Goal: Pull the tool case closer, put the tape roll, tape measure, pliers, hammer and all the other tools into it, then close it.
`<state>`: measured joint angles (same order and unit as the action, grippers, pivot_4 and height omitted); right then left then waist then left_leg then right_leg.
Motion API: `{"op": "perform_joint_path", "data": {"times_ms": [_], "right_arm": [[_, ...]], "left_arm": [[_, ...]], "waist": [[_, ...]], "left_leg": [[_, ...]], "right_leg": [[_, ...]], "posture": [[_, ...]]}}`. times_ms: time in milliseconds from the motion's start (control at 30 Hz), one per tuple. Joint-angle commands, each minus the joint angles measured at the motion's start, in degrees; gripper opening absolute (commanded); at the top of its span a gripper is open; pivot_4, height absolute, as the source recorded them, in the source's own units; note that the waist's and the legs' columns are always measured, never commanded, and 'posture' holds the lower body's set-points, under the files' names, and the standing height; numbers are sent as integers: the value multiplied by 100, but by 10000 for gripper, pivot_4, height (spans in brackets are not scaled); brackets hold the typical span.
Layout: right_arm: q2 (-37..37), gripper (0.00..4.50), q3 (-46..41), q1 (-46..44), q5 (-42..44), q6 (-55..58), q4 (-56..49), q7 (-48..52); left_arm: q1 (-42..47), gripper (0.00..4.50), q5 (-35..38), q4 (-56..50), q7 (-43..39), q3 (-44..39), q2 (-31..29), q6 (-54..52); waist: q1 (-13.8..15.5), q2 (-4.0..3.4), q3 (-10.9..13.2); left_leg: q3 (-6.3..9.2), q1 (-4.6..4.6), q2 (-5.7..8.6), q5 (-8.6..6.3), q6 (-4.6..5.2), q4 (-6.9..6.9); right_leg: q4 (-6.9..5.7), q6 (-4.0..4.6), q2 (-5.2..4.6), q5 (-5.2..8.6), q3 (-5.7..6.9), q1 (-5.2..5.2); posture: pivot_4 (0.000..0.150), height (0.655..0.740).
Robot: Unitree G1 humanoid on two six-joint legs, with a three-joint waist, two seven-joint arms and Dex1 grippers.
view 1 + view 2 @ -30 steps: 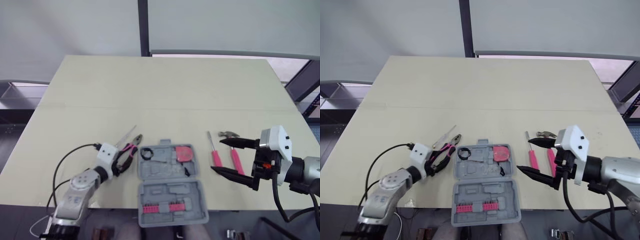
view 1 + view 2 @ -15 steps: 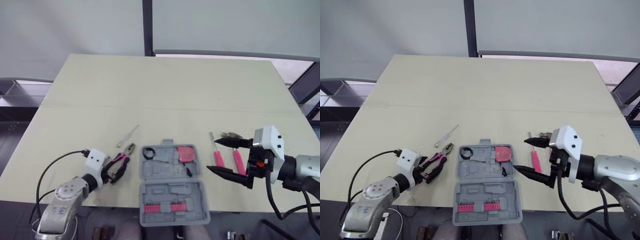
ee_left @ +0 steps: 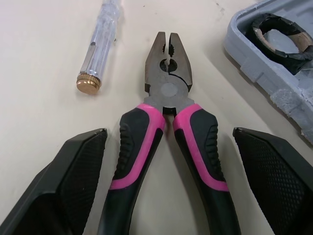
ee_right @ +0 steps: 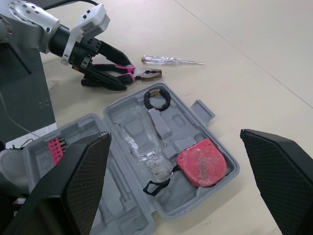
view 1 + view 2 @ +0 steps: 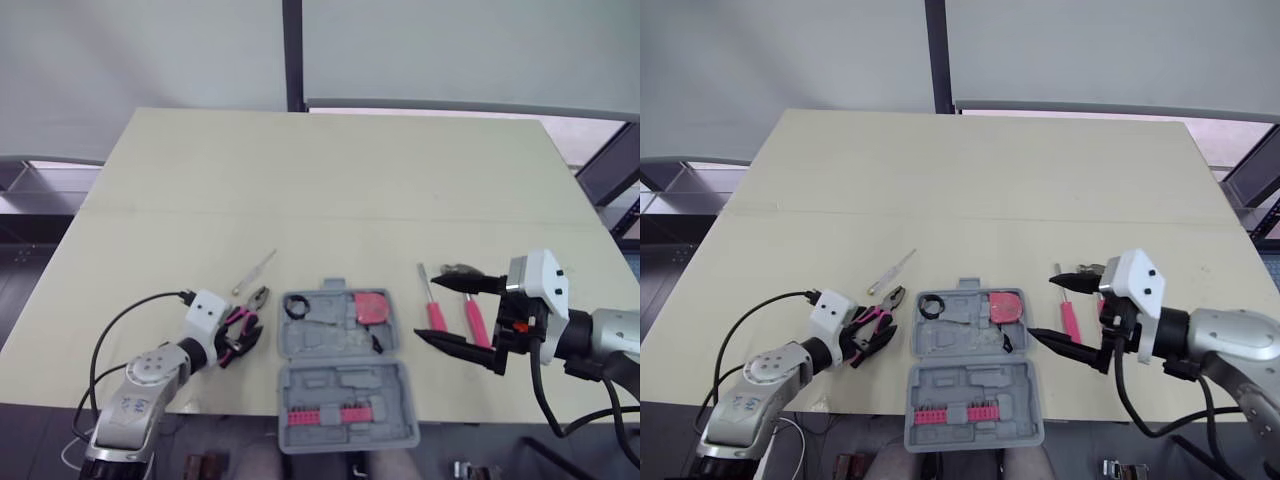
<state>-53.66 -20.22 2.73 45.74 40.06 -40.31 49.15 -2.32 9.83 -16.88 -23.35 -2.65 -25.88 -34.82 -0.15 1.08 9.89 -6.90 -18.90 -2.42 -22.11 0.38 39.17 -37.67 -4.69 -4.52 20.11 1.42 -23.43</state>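
Observation:
The grey tool case (image 5: 400,352) lies open at the table's near middle. In its far half sit the black tape roll (image 5: 296,307) and the red tape measure (image 5: 371,306). Left of the case lie the pink-handled pliers (image 3: 168,105). My left gripper (image 3: 168,133) is open, one finger (image 3: 63,181) on each side of the handles without touching them. A clear screwdriver (image 5: 255,270) lies just beyond the pliers. Right of the case are a pink screwdriver (image 5: 432,312) and the pink-handled hammer (image 5: 470,312). My right gripper (image 5: 1041,305) hovers open over them.
A row of pink bits (image 5: 320,415) sits in the case's near half. The right wrist view looks across the case (image 4: 205,117) to the left gripper (image 4: 105,73) and pliers (image 4: 132,73). Bare tabletop (image 5: 330,170) stretches beyond the tools.
The pliers have slid nearer the front edge, away from the clear screwdriver. My left gripper drew back, then came forward around the handles again. The right gripper shifted slightly left.

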Motion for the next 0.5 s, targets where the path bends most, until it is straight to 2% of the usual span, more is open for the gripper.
{"op": "perform_joint_path", "data": {"times_ms": [33,100,133,200,267,300,500], "right_arm": [[-36,45000,-131,-33,92,-70,-167,16],[-46,45000,-111,-62,106,-73,-163,34],[-46,45000,-108,-78,128,-68,-162,36],[-45,45000,-100,-101,157,-66,-163,45],[-54,45000,-100,-109,176,-67,-166,68],[-62,45000,-104,-108,185,-67,-168,79],[-143,45000,-185,-102,244,-77,-153,207]], "left_arm": [[-13,44238,-49,29,-18,22,-34,50],[39,44238,-124,126,-36,72,-50,190],[67,41901,-171,187,-37,104,-56,265],[100,36239,-202,276,-56,140,-38,355],[112,25909,-199,324,-76,148,-18,401],[112,24147,-196,334,-81,143,-12,412],[160,24272,-26,112,-217,-147,-139,391]], "waist": [[-1,0,0],[1,0,0],[2,0,0],[5,0,0],[12,-1,0],[14,-1,0],[7,-1,0]], "left_leg": [[0,0,0,0,0,0],[0,0,0,0,0,0],[1,0,0,0,0,0],[1,1,1,1,0,1],[1,0,1,1,0,2],[2,0,2,1,0,2],[3,0,3,3,0,2]], "right_leg": [[0,0,0,0,0,0],[-1,0,0,0,0,0],[-1,0,0,0,0,0],[-2,0,0,0,1,1],[-3,0,-1,0,2,1],[-2,0,-2,0,2,1],[-5,0,-3,0,3,0]], "posture": [[1500,7400],[1500,7400],[1500,7400],[1500,7400],[1500,7400],[1500,7400],[1500,7400]]}}
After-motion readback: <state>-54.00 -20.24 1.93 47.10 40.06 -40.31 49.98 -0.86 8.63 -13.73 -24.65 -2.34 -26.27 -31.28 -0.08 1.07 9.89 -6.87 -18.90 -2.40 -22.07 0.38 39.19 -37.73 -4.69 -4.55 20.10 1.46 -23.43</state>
